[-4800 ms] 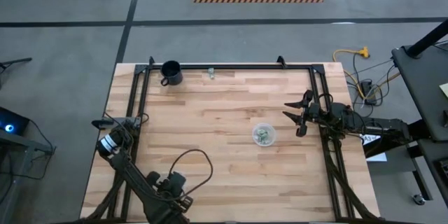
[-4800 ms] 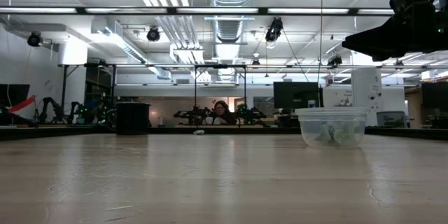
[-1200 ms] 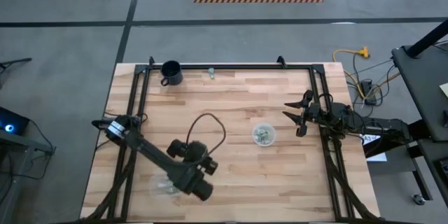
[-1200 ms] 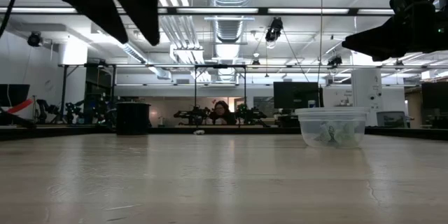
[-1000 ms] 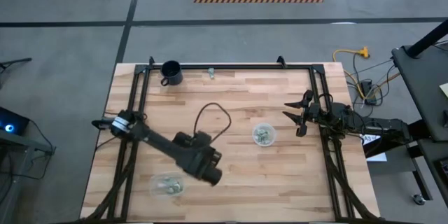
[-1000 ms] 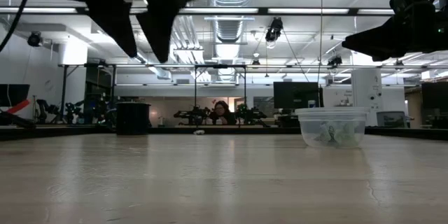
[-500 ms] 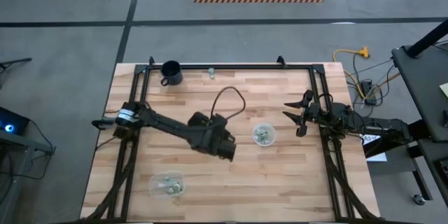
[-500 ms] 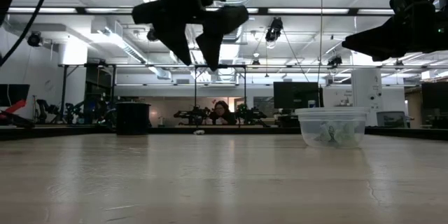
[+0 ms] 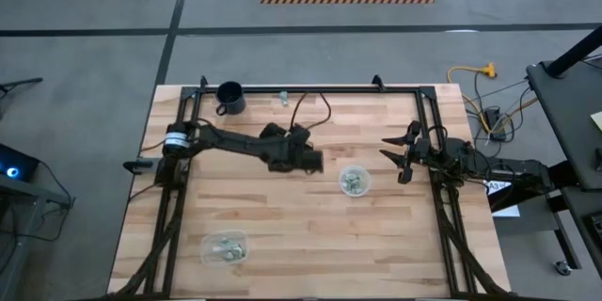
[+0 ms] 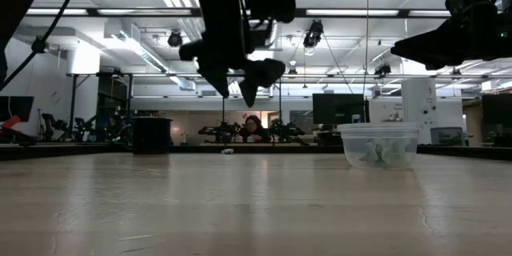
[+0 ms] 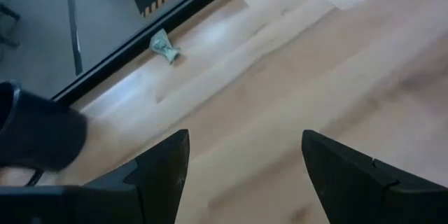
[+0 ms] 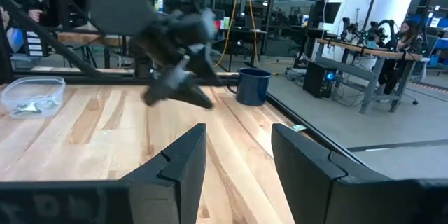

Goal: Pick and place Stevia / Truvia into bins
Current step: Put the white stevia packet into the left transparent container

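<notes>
You are holding the left pincer [image 9: 315, 162] spread and empty above mid-surface. The lone Stevia packet [image 9: 283, 101] is lying toward the far edge, beside the black mug [image 9: 229, 97]; the left arm is nearer.

A round clear bin [image 9: 355, 182] stands upright between the left and right jaws, green-and-white packets [image 10: 378, 153] heaped inside. A rounded-rectangular clear tub [image 9: 224, 247], also holding packets, sits well apart from both. One crumpled packet [image 11: 164, 47] lies loose ahead of the left jaws.
</notes>
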Tool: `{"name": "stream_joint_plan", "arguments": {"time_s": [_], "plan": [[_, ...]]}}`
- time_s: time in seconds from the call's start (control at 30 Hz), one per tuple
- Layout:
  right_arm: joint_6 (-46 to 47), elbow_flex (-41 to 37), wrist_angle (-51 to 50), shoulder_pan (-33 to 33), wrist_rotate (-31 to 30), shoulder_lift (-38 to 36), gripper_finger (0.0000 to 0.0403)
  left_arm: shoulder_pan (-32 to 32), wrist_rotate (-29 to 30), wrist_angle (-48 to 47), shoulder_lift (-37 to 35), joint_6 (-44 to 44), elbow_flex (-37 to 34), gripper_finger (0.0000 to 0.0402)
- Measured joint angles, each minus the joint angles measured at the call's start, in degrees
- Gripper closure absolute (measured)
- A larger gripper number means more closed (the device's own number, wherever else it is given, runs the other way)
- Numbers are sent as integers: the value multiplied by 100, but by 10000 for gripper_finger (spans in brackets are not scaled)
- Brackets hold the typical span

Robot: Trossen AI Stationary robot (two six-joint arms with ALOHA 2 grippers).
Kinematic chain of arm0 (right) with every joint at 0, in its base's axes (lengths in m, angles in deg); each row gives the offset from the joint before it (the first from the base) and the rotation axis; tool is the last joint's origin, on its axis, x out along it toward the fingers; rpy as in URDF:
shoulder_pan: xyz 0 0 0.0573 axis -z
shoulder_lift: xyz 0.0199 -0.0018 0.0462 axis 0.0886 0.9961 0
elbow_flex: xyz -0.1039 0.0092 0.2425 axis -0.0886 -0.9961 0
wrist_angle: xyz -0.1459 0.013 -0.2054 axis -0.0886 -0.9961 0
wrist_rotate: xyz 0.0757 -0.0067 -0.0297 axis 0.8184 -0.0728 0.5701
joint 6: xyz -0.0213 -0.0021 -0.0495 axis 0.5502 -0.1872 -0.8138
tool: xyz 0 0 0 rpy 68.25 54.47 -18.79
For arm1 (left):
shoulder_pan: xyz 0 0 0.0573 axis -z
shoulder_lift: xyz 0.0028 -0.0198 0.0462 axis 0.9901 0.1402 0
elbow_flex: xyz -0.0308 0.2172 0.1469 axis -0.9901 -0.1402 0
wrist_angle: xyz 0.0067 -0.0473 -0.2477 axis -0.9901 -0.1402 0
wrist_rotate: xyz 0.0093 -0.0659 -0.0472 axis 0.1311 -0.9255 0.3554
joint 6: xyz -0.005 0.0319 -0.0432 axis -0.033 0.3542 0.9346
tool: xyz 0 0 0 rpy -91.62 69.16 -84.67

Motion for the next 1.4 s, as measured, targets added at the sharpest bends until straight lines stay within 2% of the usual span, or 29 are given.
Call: {"name": "stream_joint_plan", "arguments": {"time_s": [0.13,0.5,0.57,0.7,0.77,1.03,1.4], "plan": [[0,1,0,-1,0,0,250,-439,-171,640,-3,-532,-237,143],[0,0,0,0,0,0,250,-1267,-285,1333,-9,-1120,-338,143],[-1,0,0,1,0,0,250,-1410,-463,1757,-9,-1382,-435,143],[0,1,0,1,0,0,250,-1759,-1340,2869,-9,-2002,-695,143],[0,1,0,-1,0,0,250,-1930,-1567,3164,-9,-2066,-785,143],[0,0,0,0,0,0,250,-2428,-1609,3242,-81,-2131,-1063,143],[0,1,0,-1,0,0,250,-2870,-2015,3293,-72,-2137,-1095,143]]}}
